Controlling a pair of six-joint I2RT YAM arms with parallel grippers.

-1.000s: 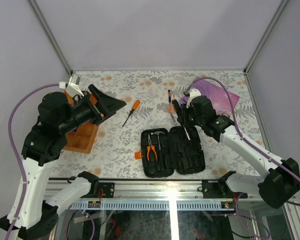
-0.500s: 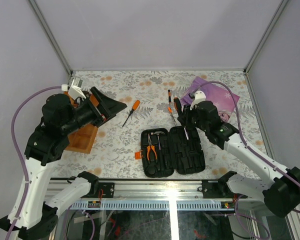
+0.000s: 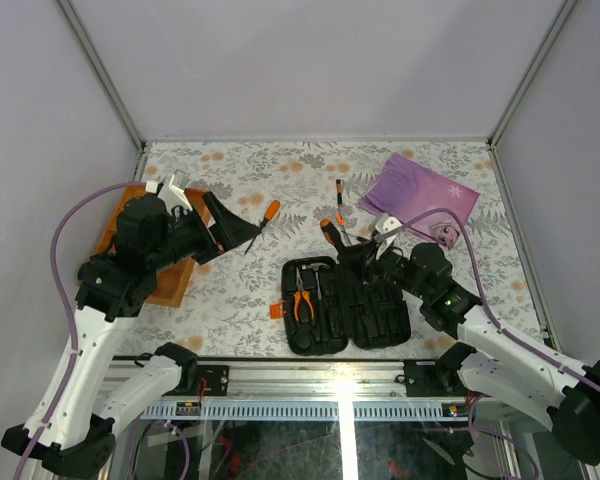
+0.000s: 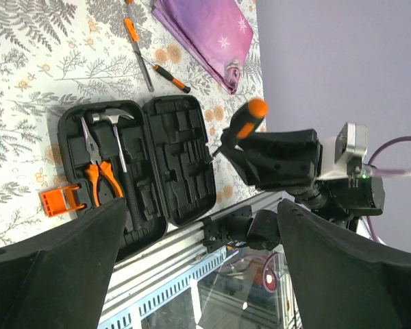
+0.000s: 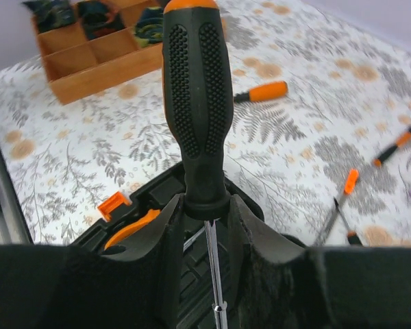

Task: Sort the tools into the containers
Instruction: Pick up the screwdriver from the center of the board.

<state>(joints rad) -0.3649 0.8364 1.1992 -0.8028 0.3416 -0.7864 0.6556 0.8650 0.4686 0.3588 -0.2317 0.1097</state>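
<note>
The black tool case [image 3: 370, 310] lies open at the table's near middle, with orange-handled pliers [image 3: 301, 296] and a hammer [image 3: 320, 276] in its left half. My right gripper [image 3: 358, 252] is shut on a black-and-orange screwdriver [image 3: 330, 234] and holds it above the case's far edge. In the right wrist view the handle [image 5: 195, 103] stands up between the fingers [image 5: 207, 205], its shaft over the case [image 5: 154, 195]. My left gripper [image 3: 245, 229] is open and empty, in the air left of the case. An orange screwdriver [image 3: 267, 212] lies beside it.
Two thin screwdrivers [image 4: 133, 38] [image 4: 170, 77] lie beyond the case near a purple cloth [image 3: 420, 190]. The orange divided tray [image 3: 170, 275] sits at the left, partly under my left arm. An orange latch [image 3: 277, 310] sticks out at the case's left.
My right arm has pulled back toward the near edge, carrying the screwdriver left and over the case. My left arm has shifted nearer and slightly right, still open.
</note>
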